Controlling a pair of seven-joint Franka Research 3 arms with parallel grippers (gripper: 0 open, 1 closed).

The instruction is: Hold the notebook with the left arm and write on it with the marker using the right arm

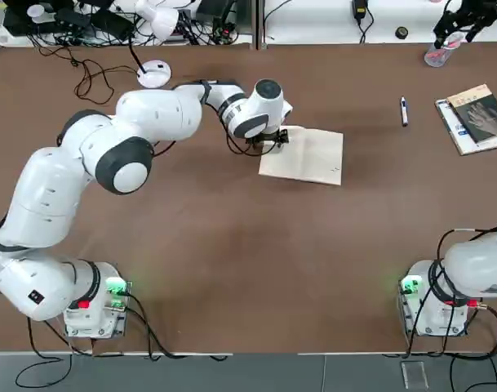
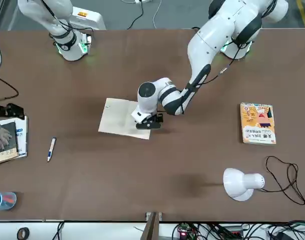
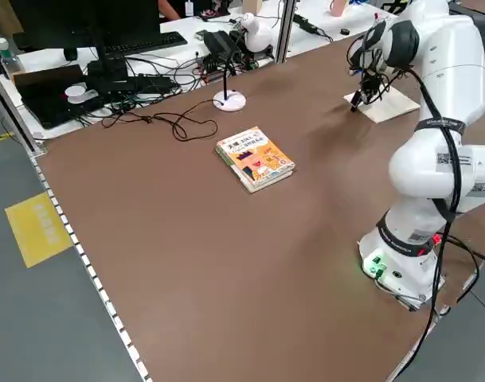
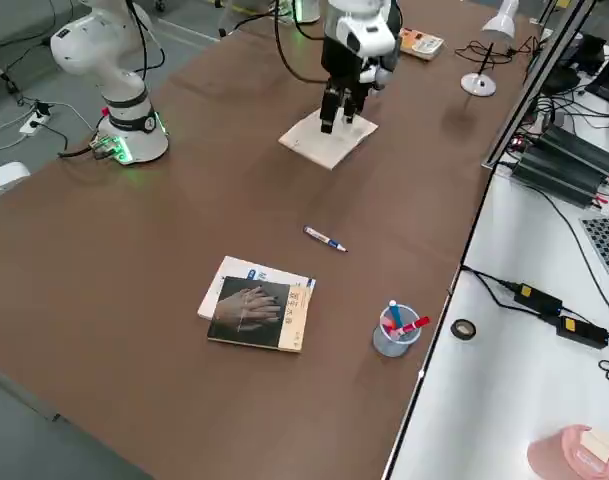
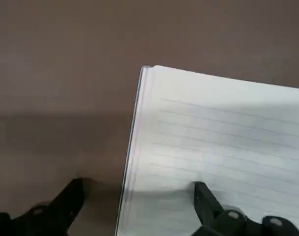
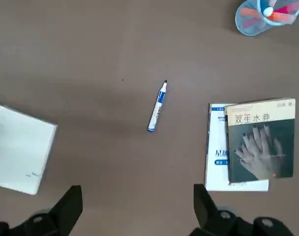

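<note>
While the brown table point(image 1: 232, 269) takes up most of what we see, the largest thing on it is the left arm point(image 1: 109, 155), which reaches from its base out across the table to the notebook. The right arm point(image 1: 477, 265) shows only at its base, lower segments and gripper in the top view, well away from the notebook.

The notebook point(image 1: 307, 155) lies flat under the left gripper point(image 5: 134, 206). We see that pincer's two fingers spread apart, straddling the notebook's edge: one fingertip point(image 5: 203, 194) stands over the lined page, the other over bare table just beside the edge. Whether the tip presses on the paper we cannot tell.

The right gripper point(image 6: 137, 206) hangs above the table with its fingers wide apart and nothing between them. Ahead of it lie the dark-covered book point(image 6: 259, 140), stacked on a white booklet, and, between that book and the notebook, the marker point(image 6: 157, 106). The marker rests alone on the table, touching nothing, well apart from both pincers.

Beyond the marker from the right gripper stands a clear cup of pens point(image 6: 262, 17). On the far side of the left gripper from the notebook lie an orange-yellow book point(image 2: 257, 123) and a white desk lamp point(image 2: 242, 184).
</note>
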